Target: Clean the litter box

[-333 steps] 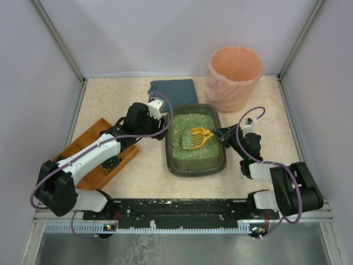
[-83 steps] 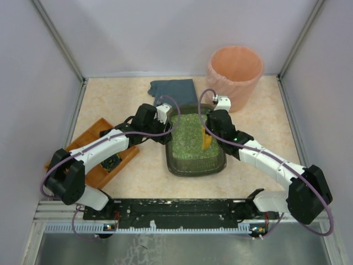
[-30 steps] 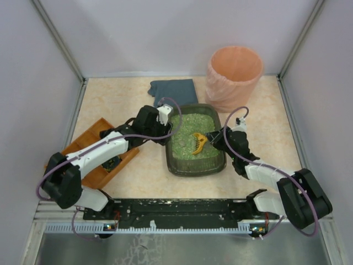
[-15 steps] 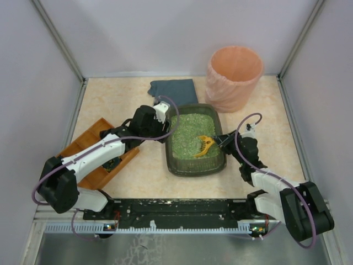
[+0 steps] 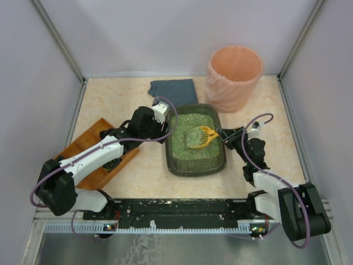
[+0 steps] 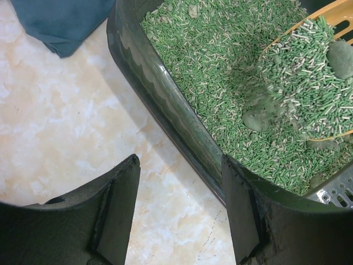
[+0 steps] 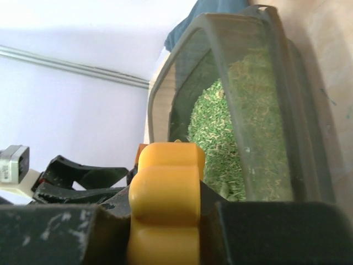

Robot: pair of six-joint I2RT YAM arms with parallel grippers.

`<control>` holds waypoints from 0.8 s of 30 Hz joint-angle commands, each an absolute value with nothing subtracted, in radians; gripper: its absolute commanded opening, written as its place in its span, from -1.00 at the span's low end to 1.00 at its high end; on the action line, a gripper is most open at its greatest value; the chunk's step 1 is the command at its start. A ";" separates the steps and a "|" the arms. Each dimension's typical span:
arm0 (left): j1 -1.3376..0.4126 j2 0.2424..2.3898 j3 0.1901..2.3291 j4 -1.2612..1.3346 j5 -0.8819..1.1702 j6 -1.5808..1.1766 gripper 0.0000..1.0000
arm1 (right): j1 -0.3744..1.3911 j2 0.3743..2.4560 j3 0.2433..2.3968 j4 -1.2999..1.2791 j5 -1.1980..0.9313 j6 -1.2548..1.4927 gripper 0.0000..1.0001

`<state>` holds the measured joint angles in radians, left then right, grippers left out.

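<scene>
The dark grey-green litter box [image 5: 167, 155] sits mid-table, filled with green litter [image 5: 187, 149]. My right gripper [image 5: 224, 134] is at the box's right rim, shut on the handle of a yellow scoop [image 5: 201, 136]. The scoop is held over the litter, loaded with pellets and grey clumps [image 6: 341, 55]. The right wrist view shows the yellow handle [image 7: 165, 204] clamped between the fingers, with the box rim [image 7: 220, 22] beyond. My left gripper [image 5: 165, 133] is open at the box's left wall [image 6: 160, 105]. Its right finger [image 6: 242, 221] is against the wall and its left finger [image 6: 118, 210] is over the table.
A tall peach bin [image 5: 234, 69] stands at the back right. A folded dark blue cloth [image 5: 174, 91] lies behind the litter box, also in the left wrist view [image 6: 60, 22]. An orange-brown wooden tray [image 5: 91, 152] lies at the left under the left arm.
The scoop has come up out of the litter with a load and moved toward the back right. The right arm has drawn back to the right. The left arm has hardly moved.
</scene>
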<state>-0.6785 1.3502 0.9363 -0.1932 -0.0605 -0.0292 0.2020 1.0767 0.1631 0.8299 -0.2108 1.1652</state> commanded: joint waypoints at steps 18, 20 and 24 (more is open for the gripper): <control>-0.681 1.331 0.935 -0.160 -0.051 -0.025 0.34 | 0.145 1.217 0.261 1.121 -0.366 1.267 -1.00; -0.681 1.339 0.942 -0.166 -0.043 -0.023 0.34 | 0.118 1.230 0.246 1.161 -0.374 1.282 -1.00; -0.681 1.341 0.941 -0.172 -0.044 -0.021 0.33 | 0.109 1.204 0.223 1.101 -0.332 1.300 -1.00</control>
<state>-0.6785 1.3502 0.9363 -0.1867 -0.0570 -0.0280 0.1131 1.2297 0.1970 1.0264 -0.3302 1.2781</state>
